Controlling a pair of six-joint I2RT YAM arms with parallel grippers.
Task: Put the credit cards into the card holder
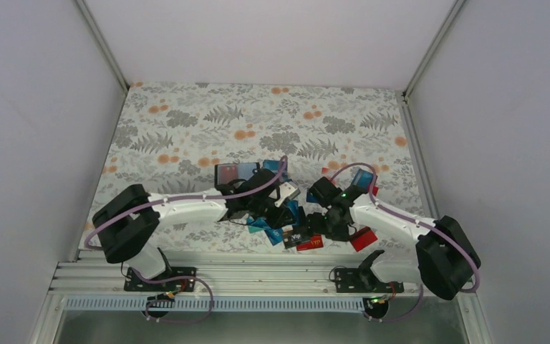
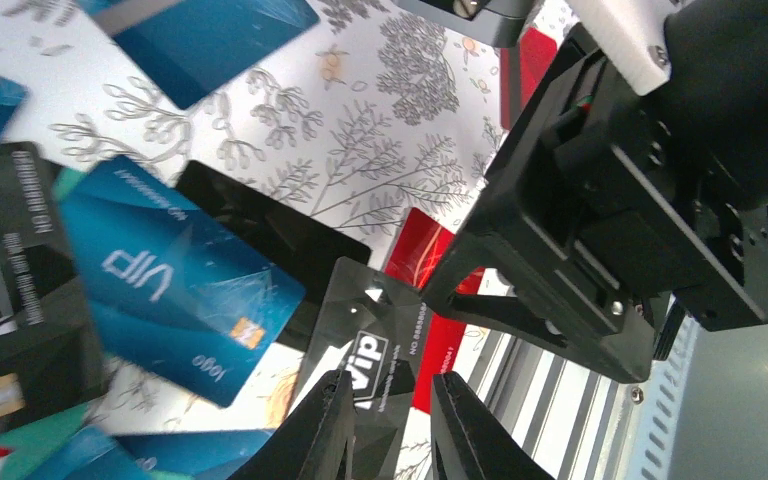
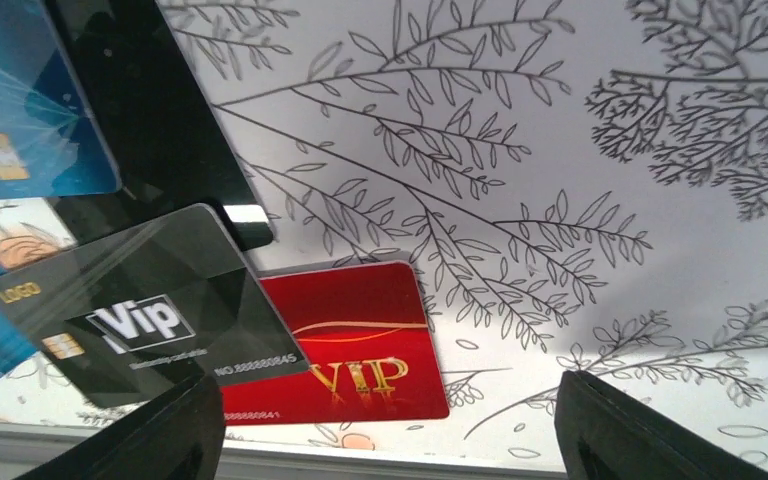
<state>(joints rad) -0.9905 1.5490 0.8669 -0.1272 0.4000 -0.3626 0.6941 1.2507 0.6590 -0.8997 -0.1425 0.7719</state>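
**Card holder.** The card holder [image 1: 230, 174] lies on the table [image 1: 186, 129] at the far left edge of the card cluster. It is a dark case with a part reddish, part blue-grey inside face. The left arm's wrist covers part of it.

**Cards.** The credit cards [image 1: 276, 235] lie in a loose, overlapping heap near the table's near edge, between and under the two wrists.
- A black VIP card [image 2: 370, 350] overlaps the red VIP card [image 3: 360, 350] and a plain black card [image 2: 260, 225].
- In the right wrist view the black VIP card looks larger than the red one and partly covers its left side.
- A blue VIP card [image 2: 160, 280] lies left of the plain black card and overlaps its edge.
- More blue, teal and black cards crowd the left margin of the left wrist view.

**Left end effector.** The left end effector [image 2: 390, 385] has its fingers close together with only a narrow gap between them. The black VIP card shows face-on in that gap. The pictures do not show whether the fingers clamp it or merely stand over it.

**Right end effector.** The right end effector [image 3: 385, 400] is spread wide and grips nothing. One finger is at the lower corner of the black VIP card. The other is well to the side, over bare fern-patterned table. The red VIP card lies flat between them. In the left wrist view, the body of this end effector stands just beside the left fingers.
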